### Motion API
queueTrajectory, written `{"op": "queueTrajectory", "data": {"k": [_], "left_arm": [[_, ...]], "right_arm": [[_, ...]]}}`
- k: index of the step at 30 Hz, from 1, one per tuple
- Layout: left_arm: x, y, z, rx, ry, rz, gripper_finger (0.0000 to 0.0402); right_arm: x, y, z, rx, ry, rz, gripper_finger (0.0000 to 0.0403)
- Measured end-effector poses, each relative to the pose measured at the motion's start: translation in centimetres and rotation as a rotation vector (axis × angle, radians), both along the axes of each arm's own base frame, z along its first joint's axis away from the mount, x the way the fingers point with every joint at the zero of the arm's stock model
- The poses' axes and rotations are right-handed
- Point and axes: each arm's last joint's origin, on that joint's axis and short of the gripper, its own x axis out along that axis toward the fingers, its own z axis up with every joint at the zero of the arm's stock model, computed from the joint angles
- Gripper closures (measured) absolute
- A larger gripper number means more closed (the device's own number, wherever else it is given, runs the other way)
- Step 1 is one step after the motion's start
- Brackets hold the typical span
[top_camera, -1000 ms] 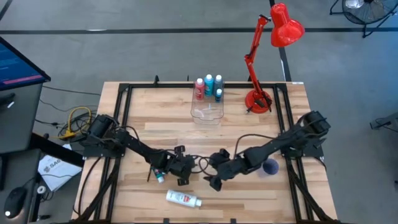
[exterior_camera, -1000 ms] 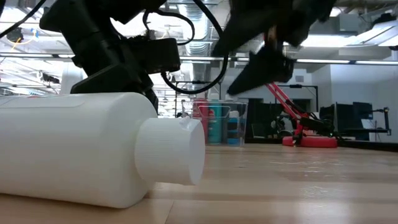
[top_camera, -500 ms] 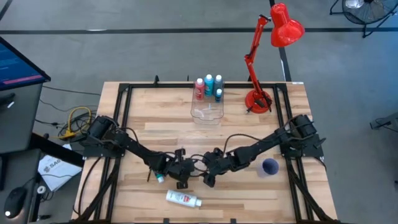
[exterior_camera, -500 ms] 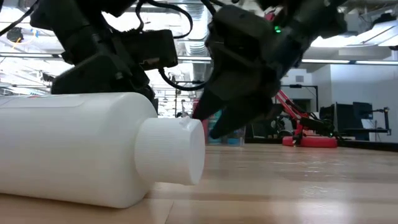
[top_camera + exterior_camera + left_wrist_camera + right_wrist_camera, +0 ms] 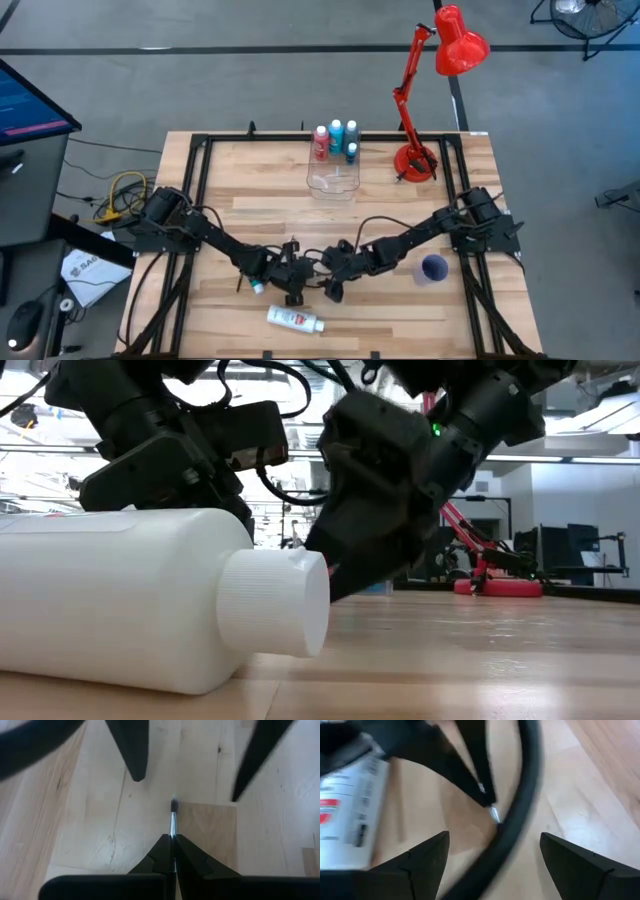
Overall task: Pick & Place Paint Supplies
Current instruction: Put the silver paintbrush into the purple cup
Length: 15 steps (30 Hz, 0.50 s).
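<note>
A thin paintbrush [image 5: 173, 812] with a silver ferrule and dark bristles sticks out of my left gripper [image 5: 172, 837], which is shut on it at the table's near middle [image 5: 296, 288]. My right gripper [image 5: 334, 287] faces it from the right, open. Its fingers stand on either side of the bristle tip [image 5: 494, 813] without touching it. A white bottle [image 5: 295, 320] lies on its side near the front edge. A small blue-green bottle [image 5: 257, 288] lies beside the left arm. Several paint bottles [image 5: 336, 138] stand in the clear box [image 5: 333, 181]. My left gripper pinches the paintbrush at its ferrule [image 5: 172, 829] between its two fingers. The brush lies along the fingers, and its bristle end pokes out past their tips. The fingers slant down toward the table's right. The handle is hidden behind the gripper.
A purple cup [image 5: 433, 268] stands in front of my right arm. A red desk lamp [image 5: 415, 160] stands at the back right. In the low view the white bottle [image 5: 150, 610] fills the near left. Bare wood lies between the grippers and the clear box.
My right gripper has come down and moved toward the table's left, closing on my left gripper until its open fingers flank the brush tip. My left gripper has stayed shut on the brush, almost in place.
</note>
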Motion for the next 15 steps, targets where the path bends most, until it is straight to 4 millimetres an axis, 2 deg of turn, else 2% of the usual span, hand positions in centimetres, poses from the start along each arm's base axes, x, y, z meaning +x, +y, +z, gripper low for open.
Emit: {"op": "queueTrajectory", "data": {"k": [15], "left_arm": [[0.81, 0.61, 0.29, -0.029, -0.058, 0.031, 0.0398]], "right_arm": [[0.09, -0.28, 0.06, -0.003, 0.003, -0.005, 0.0099]]}}
